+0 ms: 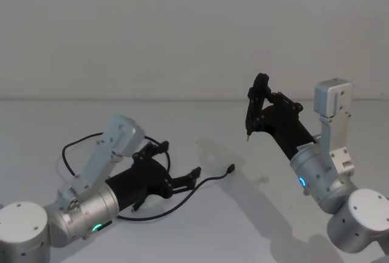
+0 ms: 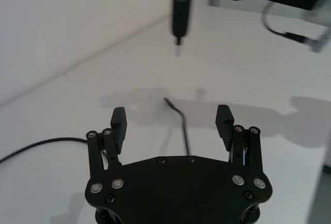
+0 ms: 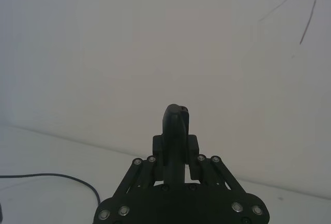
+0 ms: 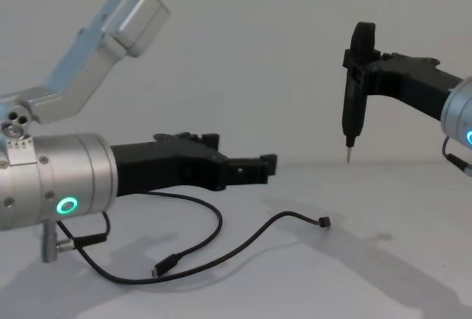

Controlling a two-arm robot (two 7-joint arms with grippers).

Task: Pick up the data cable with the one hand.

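A thin black data cable [image 1: 208, 180] lies loosely curved on a plain white table [image 1: 243, 235] in front of a bare pale wall [image 1: 152, 32]. One small dark plug rests in the open on the table, towards the middle. From there the cord runs back under the left arm. A second plug lies close beside that arm, and a wide loop comes out behind it. The arm's silver body hides how these stretches join.

The black left gripper [image 2: 170, 120] hangs low over the table with its two fingers [image 2: 118, 123] spread wide. In the left wrist view the plug end of the cable lies on the table between and beyond them. Whether anything touches the cord cannot be told.

The right gripper [image 3: 176, 149] is raised well above the table, apart from the cable on the right. Its fingers are pressed together on a slim black pen-shaped tool [image 4: 353, 98], held upright with its fine tip pointing down. What kind of tool it is cannot be made out.

The table between the two arms is open, with soft shadows on it. Its far edge meets the wall, and its other edges are cut off.
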